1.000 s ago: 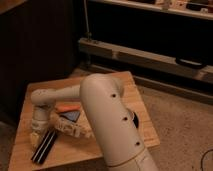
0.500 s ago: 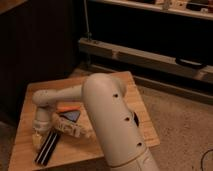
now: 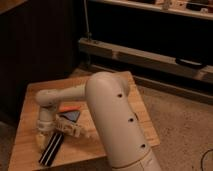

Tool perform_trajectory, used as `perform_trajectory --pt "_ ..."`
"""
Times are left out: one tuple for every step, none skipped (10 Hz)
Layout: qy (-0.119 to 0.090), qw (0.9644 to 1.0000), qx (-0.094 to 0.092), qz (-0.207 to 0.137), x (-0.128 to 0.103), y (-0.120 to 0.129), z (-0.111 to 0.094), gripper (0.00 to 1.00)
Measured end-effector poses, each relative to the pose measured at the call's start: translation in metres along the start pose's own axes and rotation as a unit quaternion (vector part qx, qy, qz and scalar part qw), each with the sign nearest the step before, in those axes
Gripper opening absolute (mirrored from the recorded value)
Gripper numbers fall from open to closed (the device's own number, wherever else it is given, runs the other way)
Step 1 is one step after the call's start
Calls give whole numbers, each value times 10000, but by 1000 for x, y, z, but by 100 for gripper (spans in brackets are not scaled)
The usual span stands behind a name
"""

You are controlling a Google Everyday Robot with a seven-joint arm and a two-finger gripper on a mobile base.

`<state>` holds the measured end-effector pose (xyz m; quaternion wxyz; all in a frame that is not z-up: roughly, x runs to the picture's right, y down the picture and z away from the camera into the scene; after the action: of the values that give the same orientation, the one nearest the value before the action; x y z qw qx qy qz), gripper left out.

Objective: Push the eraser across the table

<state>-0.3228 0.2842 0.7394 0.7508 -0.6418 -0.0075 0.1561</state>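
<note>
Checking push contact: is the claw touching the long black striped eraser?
Cannot tell. Camera view: claw sits low by the black eraser, along its left side; junction unclear.

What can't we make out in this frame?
Camera view:
- The claw, low over the table at front-left by the eraser: contact unclear, the wrist overhangs it.
- The table front edge: right part behind the arm.
- The orange marker: left end behind the arm.
</note>
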Motion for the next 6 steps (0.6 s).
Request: perform_trajectory --pt "20 10000 -2 19 2 0 0 2" --pt "59 10000 -5 48 5 0 0 2" --pt "103 9999 -7 72 7 0 1 2" --pt "171 9998 -12 111 12 0 1 2" --pt "210 9997 -14 134 15 0 1 2" --pt "249 9996 -18 163 19 1 1 2"
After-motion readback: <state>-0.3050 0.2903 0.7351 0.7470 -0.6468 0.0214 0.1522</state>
